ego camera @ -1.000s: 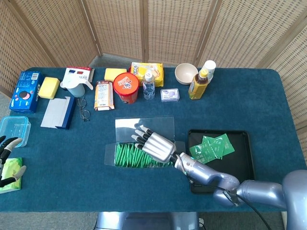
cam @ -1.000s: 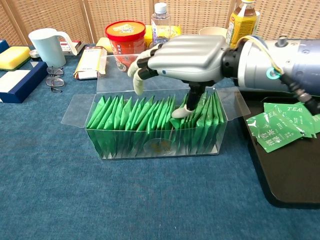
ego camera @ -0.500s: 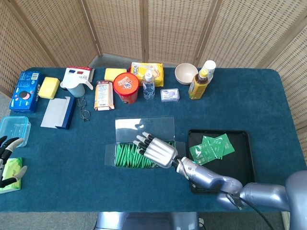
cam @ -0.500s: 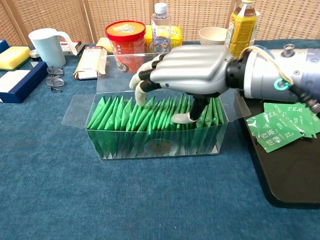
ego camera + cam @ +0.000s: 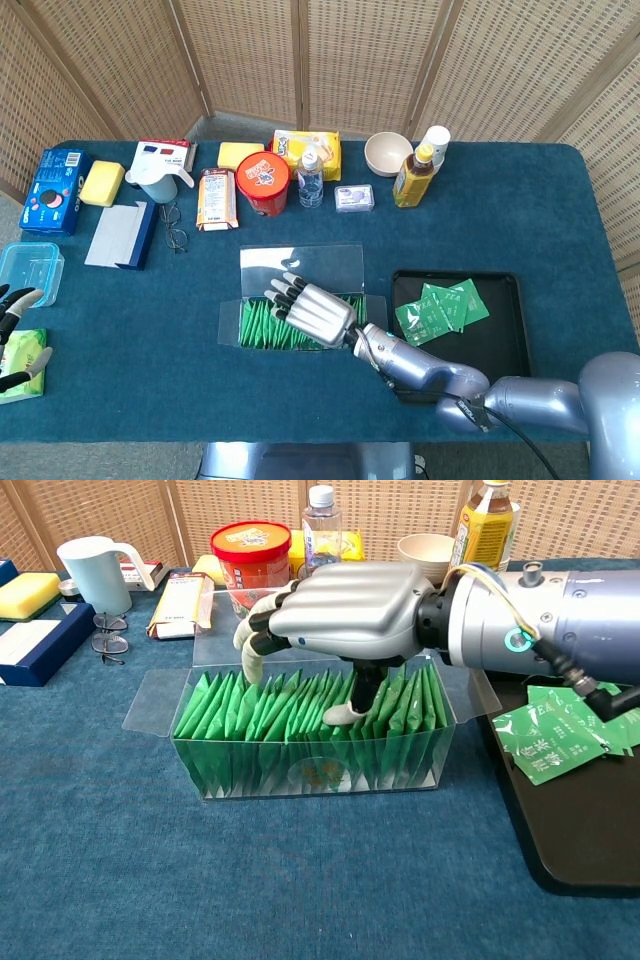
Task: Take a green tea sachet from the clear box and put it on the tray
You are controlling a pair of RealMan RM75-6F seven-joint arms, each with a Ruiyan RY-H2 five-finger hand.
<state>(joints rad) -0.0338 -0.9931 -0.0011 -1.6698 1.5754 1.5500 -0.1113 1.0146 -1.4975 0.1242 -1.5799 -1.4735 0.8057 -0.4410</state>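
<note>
Where sachets [image 5: 560,735] lie on the tray [image 5: 590,830], print seemingly reads "TEA"

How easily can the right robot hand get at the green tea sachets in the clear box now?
Probably easily. The clear box is open on top, and the right robot hand hangs directly above the green tea sachets, thumb dipped among them. Nothing lies between.

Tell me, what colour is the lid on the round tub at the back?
The lid is red, seen best in the chest view.
</note>
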